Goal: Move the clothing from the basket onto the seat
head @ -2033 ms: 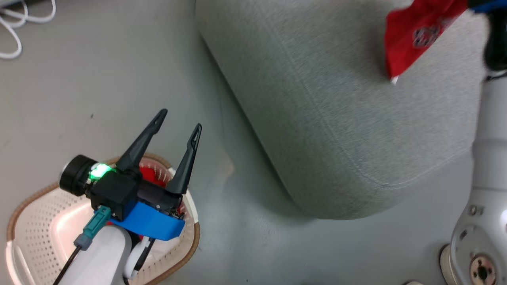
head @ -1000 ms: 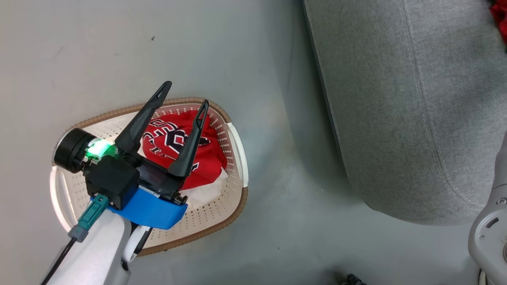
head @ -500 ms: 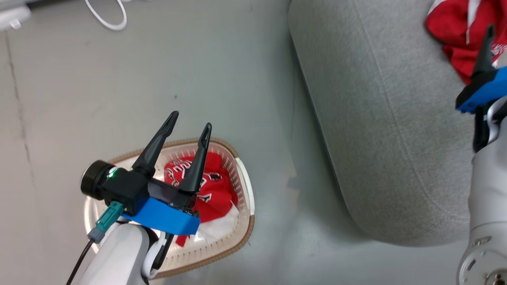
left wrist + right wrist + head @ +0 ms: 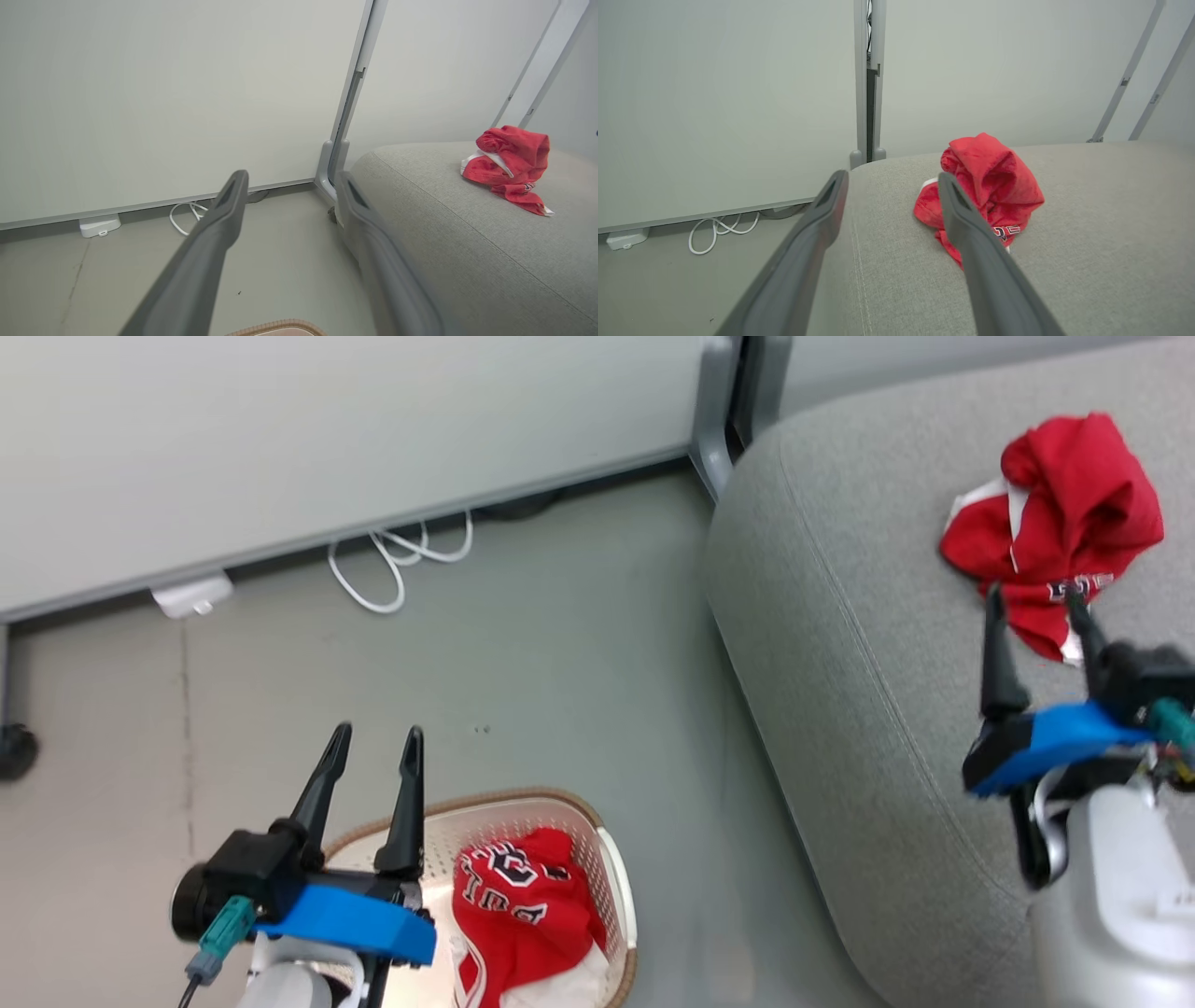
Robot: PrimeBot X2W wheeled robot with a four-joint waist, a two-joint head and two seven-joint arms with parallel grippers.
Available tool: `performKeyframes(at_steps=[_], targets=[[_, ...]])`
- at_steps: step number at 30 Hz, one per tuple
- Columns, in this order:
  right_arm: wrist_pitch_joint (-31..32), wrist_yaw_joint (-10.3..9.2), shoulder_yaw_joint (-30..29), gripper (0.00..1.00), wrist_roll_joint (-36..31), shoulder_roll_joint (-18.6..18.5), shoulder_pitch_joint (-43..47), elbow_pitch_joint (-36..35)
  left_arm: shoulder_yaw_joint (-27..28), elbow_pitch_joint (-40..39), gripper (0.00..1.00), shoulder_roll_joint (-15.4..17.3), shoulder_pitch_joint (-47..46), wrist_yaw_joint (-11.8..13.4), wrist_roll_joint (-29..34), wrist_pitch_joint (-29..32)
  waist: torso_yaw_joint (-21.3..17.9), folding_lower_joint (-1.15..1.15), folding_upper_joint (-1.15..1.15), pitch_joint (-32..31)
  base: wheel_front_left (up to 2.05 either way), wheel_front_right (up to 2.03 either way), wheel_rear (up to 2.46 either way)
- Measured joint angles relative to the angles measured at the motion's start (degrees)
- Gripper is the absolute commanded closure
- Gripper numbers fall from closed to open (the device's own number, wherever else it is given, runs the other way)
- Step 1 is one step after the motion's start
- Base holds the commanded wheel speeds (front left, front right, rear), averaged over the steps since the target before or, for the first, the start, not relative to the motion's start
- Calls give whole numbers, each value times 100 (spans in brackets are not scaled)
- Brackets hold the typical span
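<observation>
Halfway point. One red sports garment (image 4: 1055, 523) lies crumpled on the grey seat cushion (image 4: 868, 663), toward its far end and well in from the edge. Right gripper (image 4: 1033, 595) hovers just short of it, fingers spread wide with nothing between them. In the head view the tips overlap the cloth's near hem; probably not touching, hard to tell.

Red jersey (image 4: 523, 905) with black-and-white lettering sits bunched in the white perforated basket (image 4: 611, 863) on the floor, near the cushion's side. Left gripper (image 4: 378, 731) hangs above the basket's left part, tips out past its rim, fingers apart and empty, pointing forward rather than down.

Step in hand, as I judge it: first drop done, second pick not begun. Next, the left arm must tilt down into the basket, shift right over the jersey, pinch a thick fold, lift clear of the rim and carry it across to the cushion.
</observation>
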Motion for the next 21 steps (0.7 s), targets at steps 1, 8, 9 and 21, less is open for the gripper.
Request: performKeyframes(at_steps=[1, 8, 9, 21], targets=[[-2, 0, 176, 0, 105, 1, 185, -154, 67, 51, 0, -31, 65, 0, 13, 0, 31, 0, 0, -95, 0, 0, 0], [92, 0, 715, 0, 673, 9, 1517, -1358, 502, 237, 0, -209, 415, -13, 144, -1, 399, 1, 0, -543, 0, 0, 0], [155, 0, 758, 0, 735, 8, 1674, -1529, 547, 255, 0, -221, 436, -24, 164, -1, 467, 1, 0, -580, 0, 0, 0], [533, 0, 987, 0, 1221, 12, 2930, -2692, 906, 416, 0, -311, 717, -80, 377, -1, 1154, 1, 0, -1038, 0, 0, 0]])
